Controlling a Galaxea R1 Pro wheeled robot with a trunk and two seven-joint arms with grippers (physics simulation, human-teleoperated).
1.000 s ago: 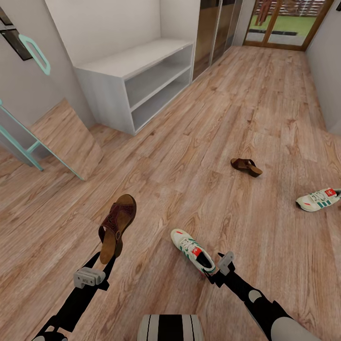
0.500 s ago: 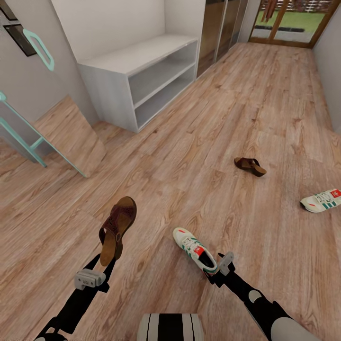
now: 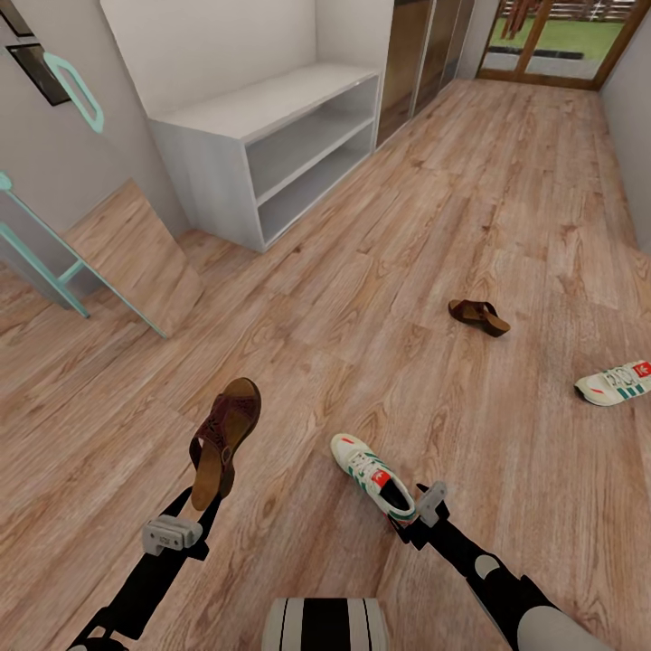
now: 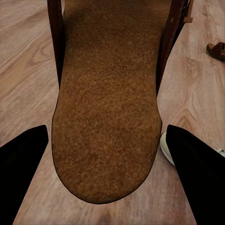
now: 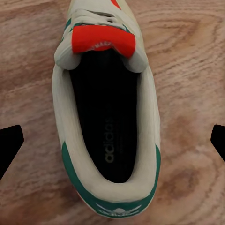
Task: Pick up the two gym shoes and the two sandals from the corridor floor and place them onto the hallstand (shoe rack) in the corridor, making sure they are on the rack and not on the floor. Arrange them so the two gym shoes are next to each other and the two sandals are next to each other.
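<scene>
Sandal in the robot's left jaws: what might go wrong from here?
1. The sandal is pinched only at its heel end, with most of it sticking out, so it might slip or swing on the way to the rack.
2. The right jaws stand wide open around the gym shoe without touching it; closing could nudge it rather than grip it.
3. The other sandal lies on the floor, perhaps in the way.

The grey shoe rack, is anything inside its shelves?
The shoe rack shows two open shelves with nothing visible on them, and a bare top. The near side panel hides the shelves' near end, so that part can't be checked.
</scene>
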